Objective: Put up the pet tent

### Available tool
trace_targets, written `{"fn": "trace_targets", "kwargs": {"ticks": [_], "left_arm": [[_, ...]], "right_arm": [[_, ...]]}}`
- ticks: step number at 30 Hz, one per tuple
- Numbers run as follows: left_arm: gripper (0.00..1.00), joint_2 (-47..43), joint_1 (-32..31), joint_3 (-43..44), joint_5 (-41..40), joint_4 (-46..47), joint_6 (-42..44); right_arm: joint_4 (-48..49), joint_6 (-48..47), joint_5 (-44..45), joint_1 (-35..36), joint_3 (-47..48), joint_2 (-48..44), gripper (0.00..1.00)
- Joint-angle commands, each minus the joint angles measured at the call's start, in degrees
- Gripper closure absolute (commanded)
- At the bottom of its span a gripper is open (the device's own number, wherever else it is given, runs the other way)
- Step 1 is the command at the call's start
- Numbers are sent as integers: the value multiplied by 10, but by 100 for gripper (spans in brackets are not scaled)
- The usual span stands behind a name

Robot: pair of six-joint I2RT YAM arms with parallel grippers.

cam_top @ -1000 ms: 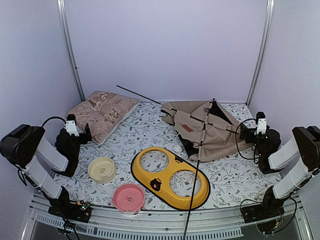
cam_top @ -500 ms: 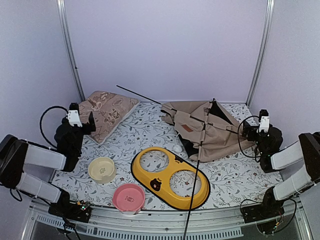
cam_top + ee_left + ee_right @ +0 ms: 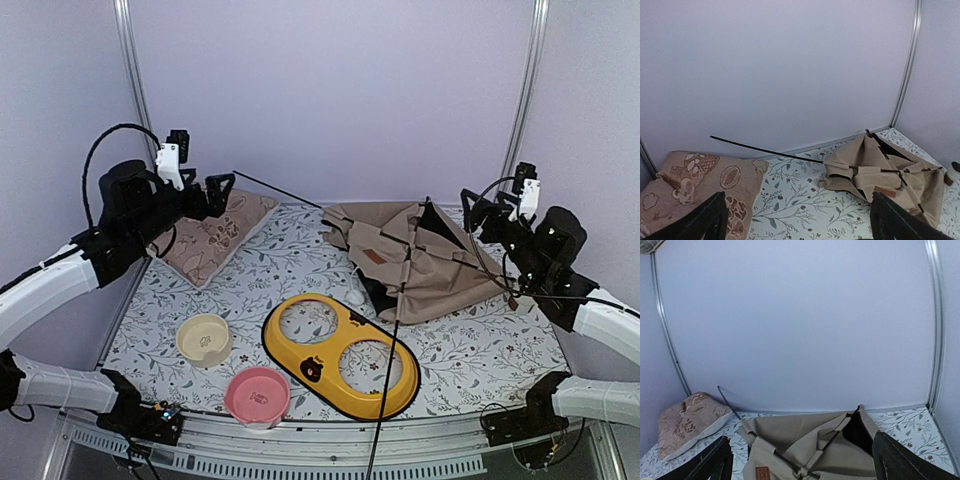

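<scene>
left tool (image 3: 216,189) hung high over pillow (image 3: 205,228), jaws apart | right tool (image 3: 472,208) hung high near tent (image 3: 410,255), jaws apart | tent lay collapsed

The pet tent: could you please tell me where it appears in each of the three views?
Top external: the pet tent lies right of centre, toward the back.
Left wrist: pet tent at lower right.
Right wrist: pet tent at bottom centre.
Shared landmark: the floral pillow, left of the tent in every view.
</scene>
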Motion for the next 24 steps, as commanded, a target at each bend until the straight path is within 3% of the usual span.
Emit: {"fn": "trace_targets", "kwargs": {"ticks": [1, 6, 9, 16, 24], "left_arm": [[0, -37, -44, 29, 84, -149, -52], [0, -54, -47, 39, 123, -167, -99], [0, -61, -46, 31, 53, -179, -169], [0, -34, -43, 8, 107, -130, -163], [1, 76, -74, 16, 131, -131, -167]], "right_arm": [[-182, 29, 65, 122, 56, 9, 1], [-283, 101, 43, 159, 100, 31, 1], [-342, 144, 61, 158, 119, 31, 1], [-353, 222, 73, 157, 67, -75, 1], [-331, 222, -104, 151, 32, -72, 1]]}}
